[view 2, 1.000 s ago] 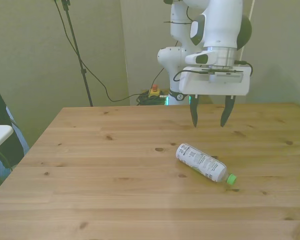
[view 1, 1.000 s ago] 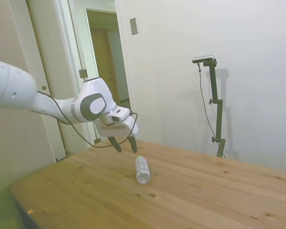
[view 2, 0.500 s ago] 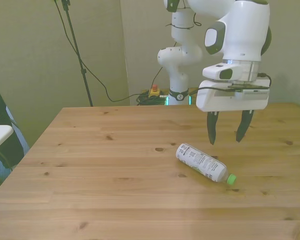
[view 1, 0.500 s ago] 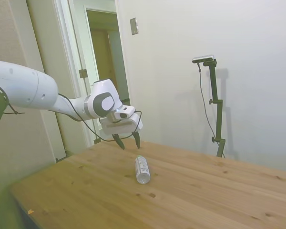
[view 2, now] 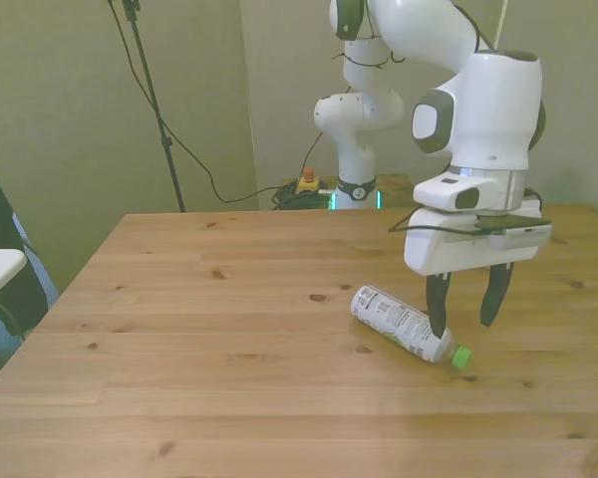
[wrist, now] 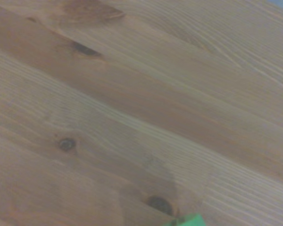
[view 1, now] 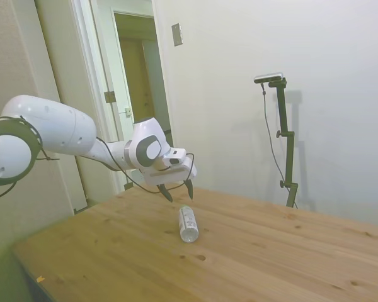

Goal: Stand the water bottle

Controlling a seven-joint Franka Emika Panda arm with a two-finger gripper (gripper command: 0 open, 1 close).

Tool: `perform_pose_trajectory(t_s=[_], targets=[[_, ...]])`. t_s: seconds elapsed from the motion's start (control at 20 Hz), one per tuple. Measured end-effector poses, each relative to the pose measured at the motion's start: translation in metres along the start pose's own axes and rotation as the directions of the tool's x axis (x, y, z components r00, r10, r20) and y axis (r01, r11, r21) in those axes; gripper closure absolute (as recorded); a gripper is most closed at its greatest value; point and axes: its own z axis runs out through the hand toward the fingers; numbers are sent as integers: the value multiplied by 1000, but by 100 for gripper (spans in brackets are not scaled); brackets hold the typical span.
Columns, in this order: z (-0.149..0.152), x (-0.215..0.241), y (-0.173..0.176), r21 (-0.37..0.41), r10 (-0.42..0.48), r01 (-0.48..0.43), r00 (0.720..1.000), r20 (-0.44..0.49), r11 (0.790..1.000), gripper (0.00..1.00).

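Bottle not yet stood: the small clear plastic water bottle (view 2: 403, 325) with white label and green cap lies flat on the wooden desk (view 2: 199, 339). My claw (view 2: 464, 307) hovers spread and empty near its cap end; grasping and uprighting are left.

The water bottle (view 2: 402, 325) is small and clear, with a white label with green marks and a green cap (view 2: 461, 357). It lies on its side on the wooden table (view 2: 179, 339), cap toward the front view's lower right
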Motion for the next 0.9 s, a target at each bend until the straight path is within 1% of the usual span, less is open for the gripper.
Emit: perform_pose_trajectory(t_s=[0.25, 0.55, 0.6, 0.9], targets=[[28, 8, 1, 6, -4, 4, 1000, 31, 1000, 0], [39, 9, 1, 6, -12, 12, 998, 59, 1000, 0], [39, 9, 1, 7, -12, 12, 998, 64, 1000, 100], [46, 11, 5, 6, -6, 6, 997, 78, 1000, 100]])
